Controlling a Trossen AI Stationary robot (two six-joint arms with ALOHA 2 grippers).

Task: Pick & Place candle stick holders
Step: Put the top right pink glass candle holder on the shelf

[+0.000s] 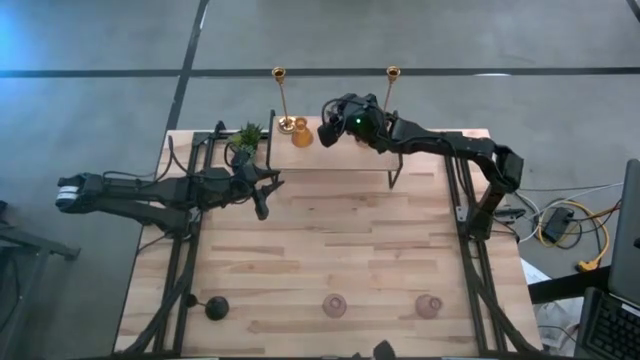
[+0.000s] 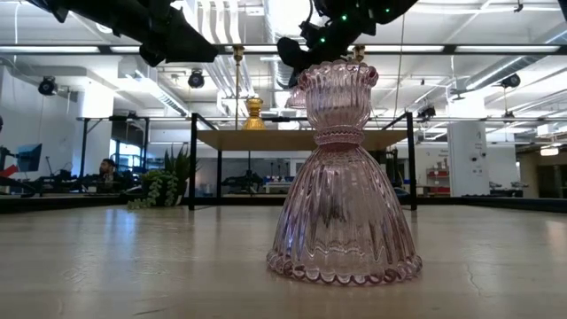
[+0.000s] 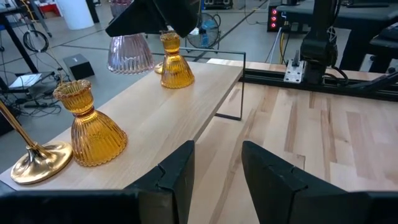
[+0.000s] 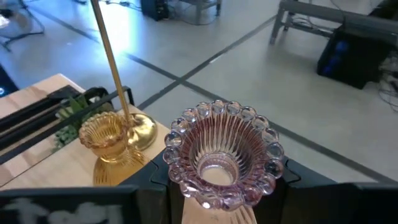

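Note:
My right gripper [image 1: 328, 132] is shut on a pink glass holder [image 3: 130, 53] above the raised shelf [image 3: 186, 112] at the table's far side. Two amber glass holders [image 3: 90, 124] [image 3: 174, 62] stand on the shelf on their bell bases. A tall brass stick stands beside them on its round base [image 3: 40, 162], and a second brass stick [image 1: 393, 72] stands farther right. My left gripper [image 3: 217, 177] is open and empty over the table, near the shelf's left end. Two pink holders [image 1: 334, 305] [image 1: 429, 305] and a black stemmed one [image 1: 217, 307] stand near the front edge. My right gripper holds the pink holder by its upper part, from the side, fingers pointing nearly level. One finger [image 4: 158, 180] stands on each side of it, but the gripper's own body hides the place of contact. The ribbed bell with its beaded rim [image 4: 186, 121] hangs upright below the fingers, seemingly clear of the shelf.
A small green potted plant [image 1: 245, 138] sits at the shelf's left end, close to my left gripper. The shelf stands on thin black legs [image 3: 239, 87]. Bare wood lies between the shelf and the front row. One pink holder [image 2: 341, 177] stands right before the low camera.

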